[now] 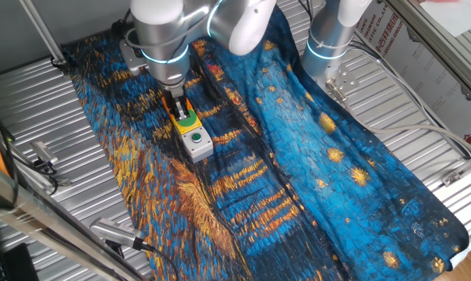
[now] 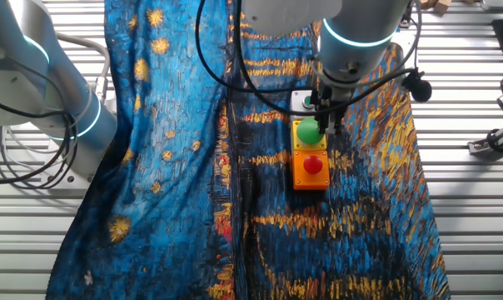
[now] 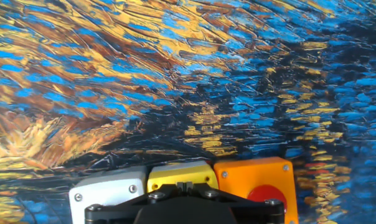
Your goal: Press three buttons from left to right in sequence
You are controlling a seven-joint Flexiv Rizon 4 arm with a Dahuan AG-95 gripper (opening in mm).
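Three button boxes stand in a row on the patterned cloth. In the other fixed view they are the orange box with the red cap, the yellow box with the large green cap and the grey-white box. My gripper points down at the green cap's edge; I cannot tell whether it touches. In the hand view the fingertips meet over the yellow box, so the gripper is shut and empty. The grey-white box and orange box flank it. In one fixed view the gripper hides the orange box.
A blue and orange painted cloth covers the slatted metal table. A second arm's base stands at the back. Metal tools lie left of the cloth. A clamp sits at the table's edge.
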